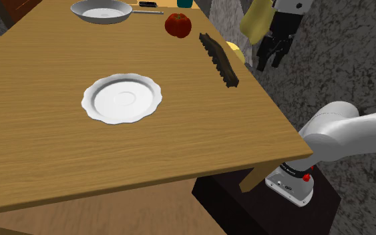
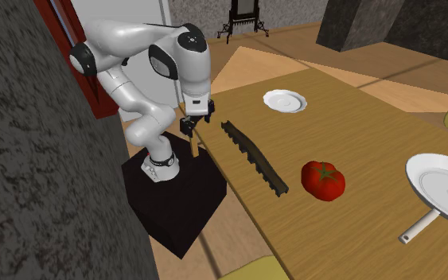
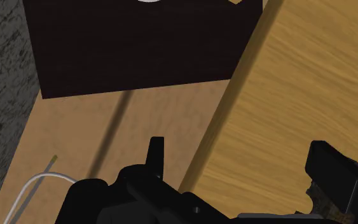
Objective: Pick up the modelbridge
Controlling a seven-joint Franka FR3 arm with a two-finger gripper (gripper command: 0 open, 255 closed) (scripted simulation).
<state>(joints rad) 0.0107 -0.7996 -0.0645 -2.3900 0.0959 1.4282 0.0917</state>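
In the shoulder view the wooden surface [image 1: 39, 147] carries a white scalloped plate [image 1: 121, 98], with a grey pan [image 1: 103, 11] at its 12 o'clock and a red tomato [image 1: 178, 25] at its 1 o'clock. At 4 o'clock from the tomato, the long dark modelbridge [image 1: 218, 59] lies flat beside the surface's edge. The black claw [image 1: 268, 63] hangs at its 3 o'clock, apart from it, fingers [image 3: 156, 156] spread wide and holding nothing.

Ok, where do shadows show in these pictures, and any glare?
Shoulder view: soft grey shading inside the white plate's rim; no glare. Wrist view: a thin dark streak crosses the floor. Second exterior view: table evenly lit.
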